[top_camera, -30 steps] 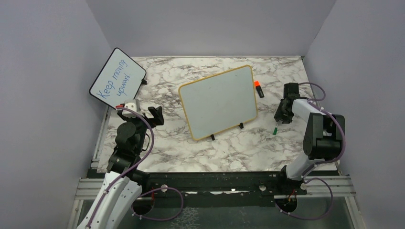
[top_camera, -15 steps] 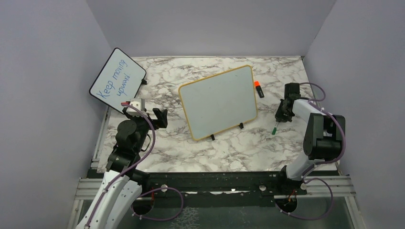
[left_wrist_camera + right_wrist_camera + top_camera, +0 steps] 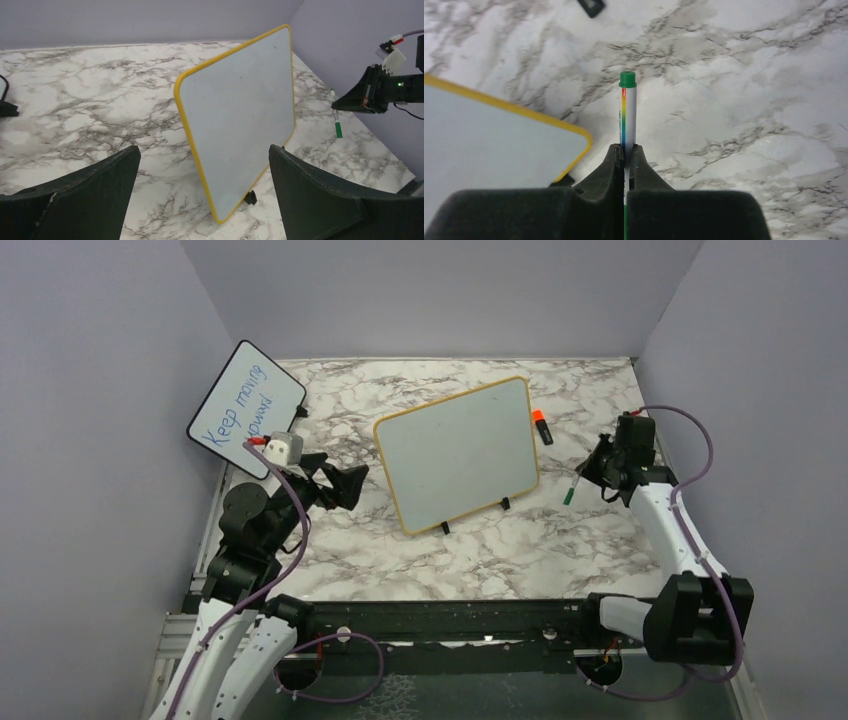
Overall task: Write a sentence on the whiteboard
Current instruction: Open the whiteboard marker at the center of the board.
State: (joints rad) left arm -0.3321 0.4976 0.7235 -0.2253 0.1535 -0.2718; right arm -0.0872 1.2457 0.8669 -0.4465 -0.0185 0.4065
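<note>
Clamping down on a green marker [image 3: 627,112] with the right claw [image 3: 626,150], pinched shut around the barrel, green end poking out ahead over the marble surface [image 3: 520,540]. Hanging just off the right edge of the whiteboard [image 3: 458,454], close but apart. Looking at that whiteboard: propped on small black feet near the middle of the surface, leaning back, yellow frame all round, face plain white. Over on the left, holding the left claw [image 3: 350,483] wide open, fingers spread, aimed at the whiteboard's left edge without touching. Further back-left, spotting a smaller black-framed board [image 3: 246,407] with blue handwriting. Behind the whiteboard's right corner, catching an orange-capped marker [image 3: 541,426] lying flat.
</note>
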